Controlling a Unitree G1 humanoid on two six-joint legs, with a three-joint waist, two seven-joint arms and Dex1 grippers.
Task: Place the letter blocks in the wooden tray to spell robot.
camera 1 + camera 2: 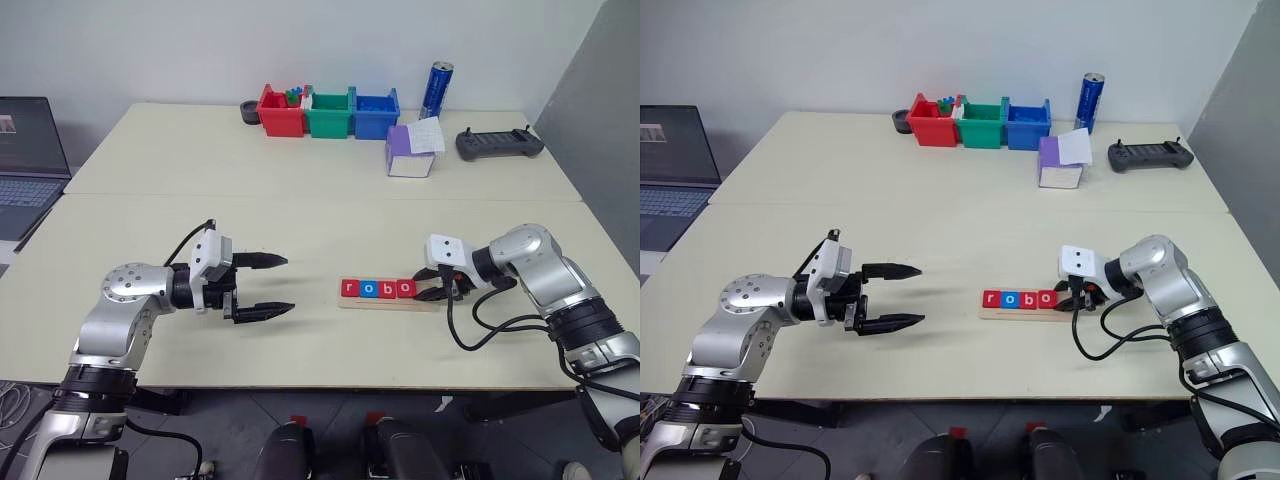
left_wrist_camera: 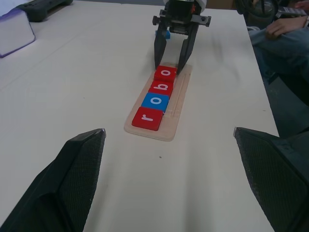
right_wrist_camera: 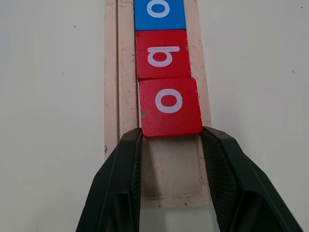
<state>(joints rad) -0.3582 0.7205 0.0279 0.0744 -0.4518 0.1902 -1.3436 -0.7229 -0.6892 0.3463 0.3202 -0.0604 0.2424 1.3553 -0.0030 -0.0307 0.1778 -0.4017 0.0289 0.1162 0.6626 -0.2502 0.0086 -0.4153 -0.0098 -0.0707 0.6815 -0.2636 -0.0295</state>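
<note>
The right pincer [image 3: 171, 137] grips the fourth small flat red square tile marked "o" [image 3: 169, 106] by its corners, seating it in the long light-wood tray [image 3: 118, 72] against "b" [image 3: 162, 54]. The left pincer [image 1: 262, 285], released and empty, hovers well apart from the tray over the worktop [image 1: 300, 200].

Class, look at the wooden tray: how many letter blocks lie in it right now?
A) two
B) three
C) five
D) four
D: the wooden tray holds four letter blocks reading r, o, b, o, with its last slot bare by the right gripper.
</note>
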